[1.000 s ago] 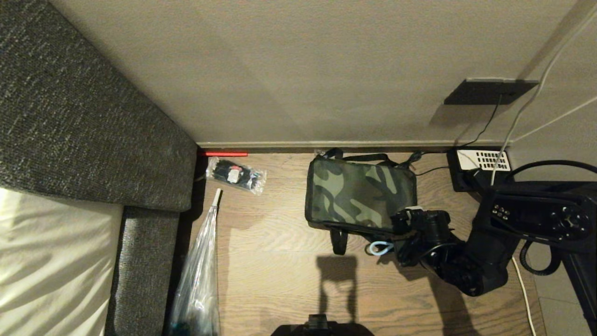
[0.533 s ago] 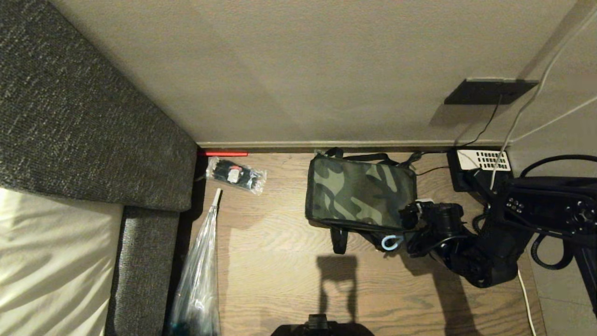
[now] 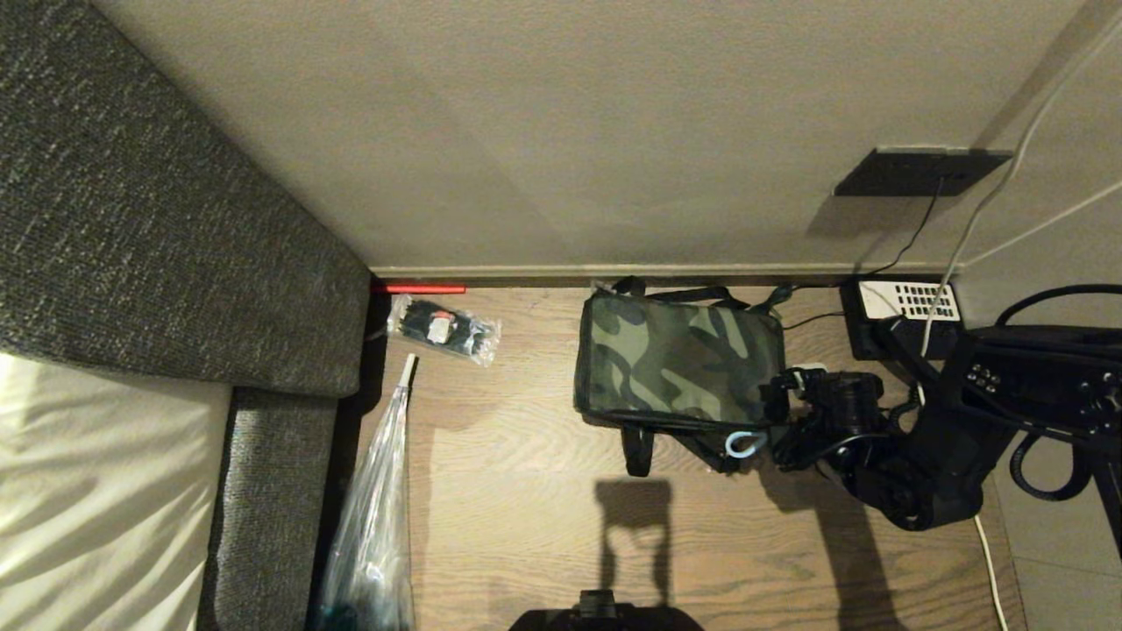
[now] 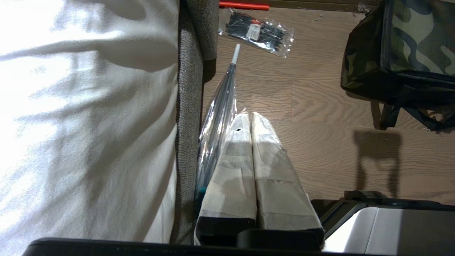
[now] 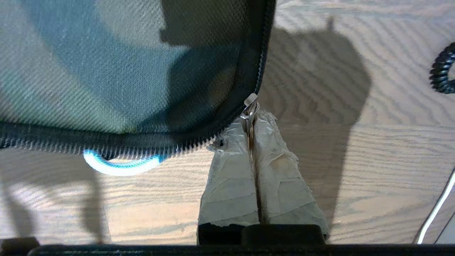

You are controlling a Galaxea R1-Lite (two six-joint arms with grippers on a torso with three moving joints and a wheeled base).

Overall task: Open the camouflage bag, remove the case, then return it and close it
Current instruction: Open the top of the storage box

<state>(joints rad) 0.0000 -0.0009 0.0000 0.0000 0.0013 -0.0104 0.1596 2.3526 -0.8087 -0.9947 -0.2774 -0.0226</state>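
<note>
**Mia:** Where was the camouflage bag (image 3: pixel 679 368)?

**Ben:** It sat flat on the wooden floor (image 3: pixel 526 491), close to the wall (image 3: pixel 561 131). Its lid looked shut. I could not see the case anywhere, so I think it was inside.

**Mia:** What was the right gripper (image 5: pixel 253 117) doing?

**Ben:** It was at the bag's near right corner. Its two taped fingers (image 5: pixel 231 170) were pressed tight together, pinching the little metal zipper pull (image 5: pixel 250 106).

**Mia:** And the left gripper (image 4: pixel 250 121)?

**Ben:** It hung over the floor beside the sofa (image 4: pixel 190 117), well away from the bag. Its fingers were closed with nothing in them.

**Mia:** What could go wrong?

**Ben:** The pull was tiny, and only the fingertips held it. A hard tug could make it slip out. The zipper bent round the corner there, so it might get stuck. And nothing held the bag down, so it might slide along the floor.
</note>
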